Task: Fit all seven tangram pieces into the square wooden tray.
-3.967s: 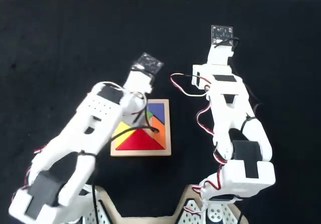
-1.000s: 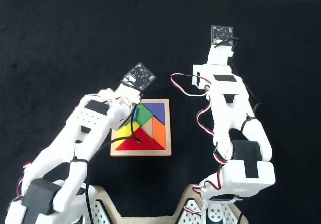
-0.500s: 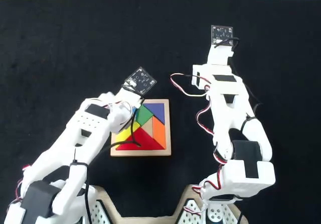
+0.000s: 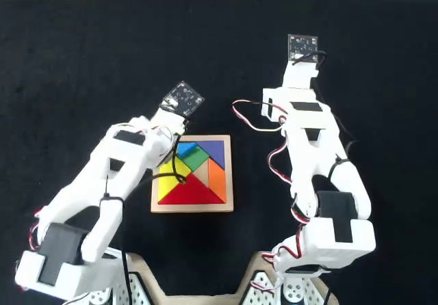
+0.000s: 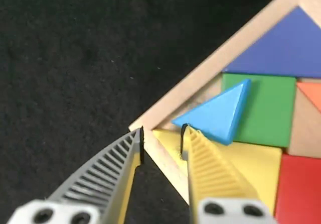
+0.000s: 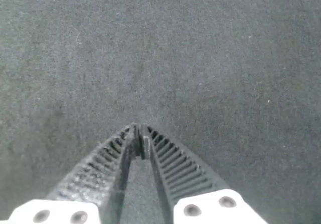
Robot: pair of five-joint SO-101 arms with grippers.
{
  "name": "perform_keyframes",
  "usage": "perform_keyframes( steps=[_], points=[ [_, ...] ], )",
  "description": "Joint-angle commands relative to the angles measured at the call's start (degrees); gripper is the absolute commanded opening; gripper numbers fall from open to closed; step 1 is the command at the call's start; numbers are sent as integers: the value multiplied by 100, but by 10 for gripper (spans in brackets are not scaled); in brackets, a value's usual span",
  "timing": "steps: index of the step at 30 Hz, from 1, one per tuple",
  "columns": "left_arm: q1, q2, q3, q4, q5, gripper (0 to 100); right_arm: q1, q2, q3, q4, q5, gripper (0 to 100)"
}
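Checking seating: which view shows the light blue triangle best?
Left wrist view: light blue triangle close up, overlapping the green square. High view: a sliver beside the arm. Right wrist view faces black cloth.

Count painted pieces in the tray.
6: light blue triangle far-left corner, green beside it, dark blue far-right corner, orange right, yellow left, red near edge. Tan patch in the middle: piece or floor, unclear.

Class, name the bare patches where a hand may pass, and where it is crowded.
Bare black cloth lies beyond both arms and right of the right arm. Crowded: the square wooden tray, with the left gripper astride its corner.
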Motion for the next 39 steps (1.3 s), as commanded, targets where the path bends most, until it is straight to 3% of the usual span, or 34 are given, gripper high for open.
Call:
perform_keyframes(
  steps=[1,5,14,19,24,28,36,39],
  points=[
    [-154,53,-356,-53,-229,145,-35,-57,-330,26,53,12],
    [-101,44,-602,369,-273,145,-35,-66,-338,18,53,12],
    [-127,-273,-2167,2259,35,141,-35,-84,-338,26,53,12],
    [426,-484,-1763,2154,378,145,-35,-84,-338,26,53,12],
    [927,-343,-936,1152,765,145,-35,-84,-338,26,53,12],
    [892,-264,-602,466,782,145,-35,-84,-338,35,53,12],
    [356,-114,-585,431,747,145,-35,-84,-338,35,53,12],
    [277,-105,-497,440,422,145,-35,-84,-338,35,53,12]
  ],
)
